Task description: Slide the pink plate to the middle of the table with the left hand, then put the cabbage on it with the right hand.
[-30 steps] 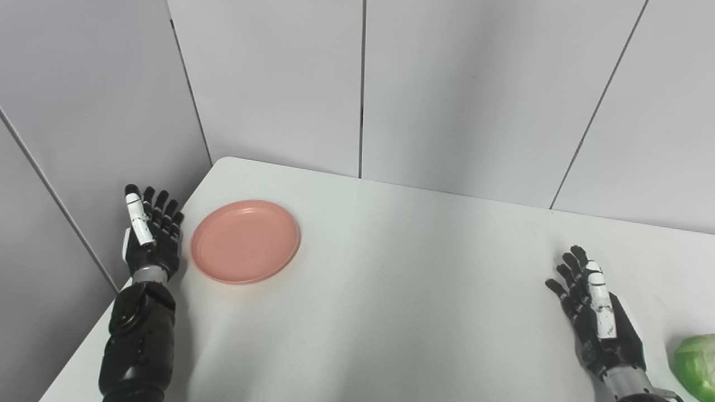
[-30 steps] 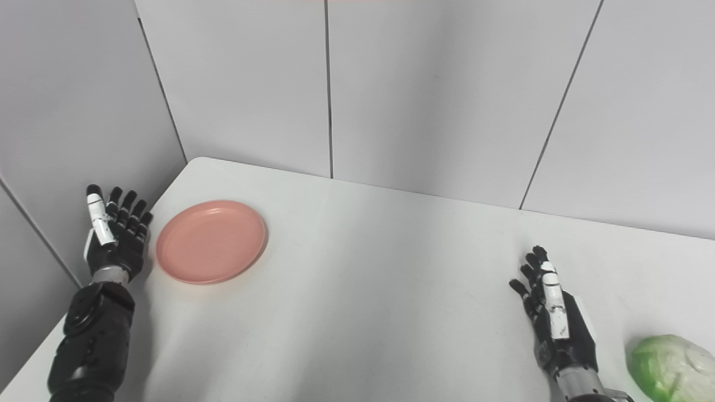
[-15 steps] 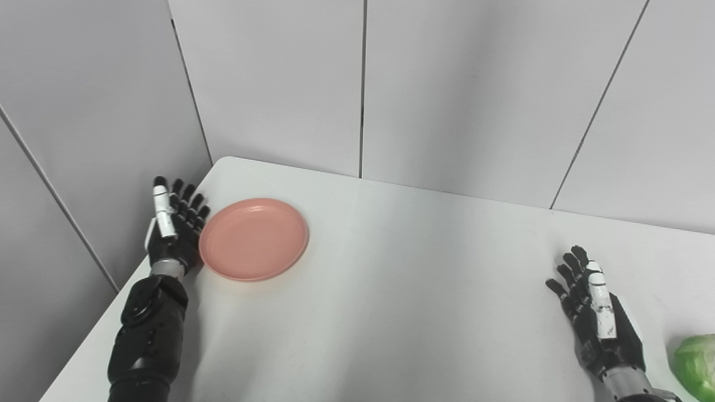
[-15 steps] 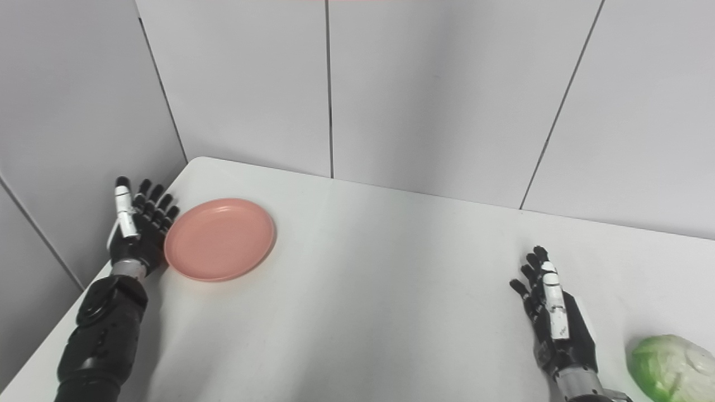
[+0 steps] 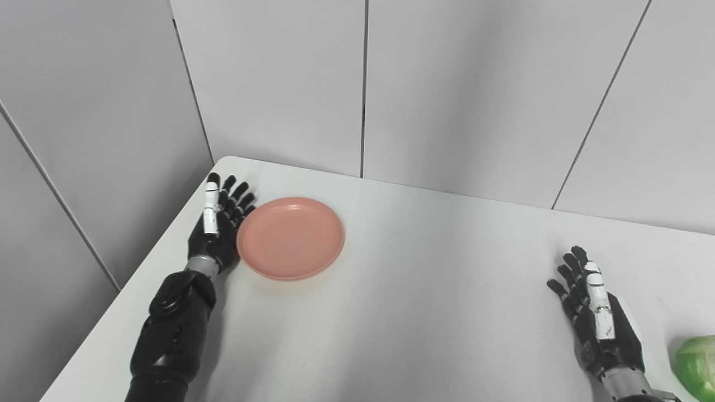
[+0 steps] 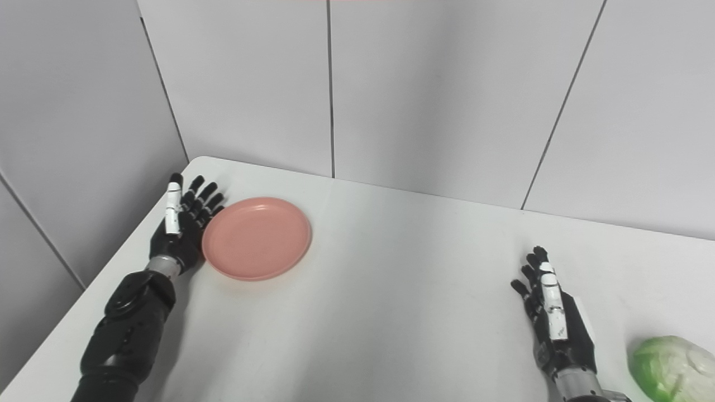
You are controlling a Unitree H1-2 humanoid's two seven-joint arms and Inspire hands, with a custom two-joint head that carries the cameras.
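Resting flat-fingered against the round, shallow pink plate (image 5: pixel 290 238), the left hand (image 5: pixel 217 228) holds nothing.

Even, bright, diffuse light fills the scene, apparently from overhead. The white table (image 5: pixel 424 312) shows no hard glare, only a soft sheen across its middle. Faint, blurred shadows lie on the table just beside the left hand (image 5: pixel 218 231) and its forearm, and a thin dark rim of shadow sits under the near edge of the pink plate (image 5: pixel 290 237). Both views are sharp across the table, with no motion blur. The cabbage (image 6: pixel 670 362), at the table's near right corner, is cut by the frame edge and slightly overexposed.
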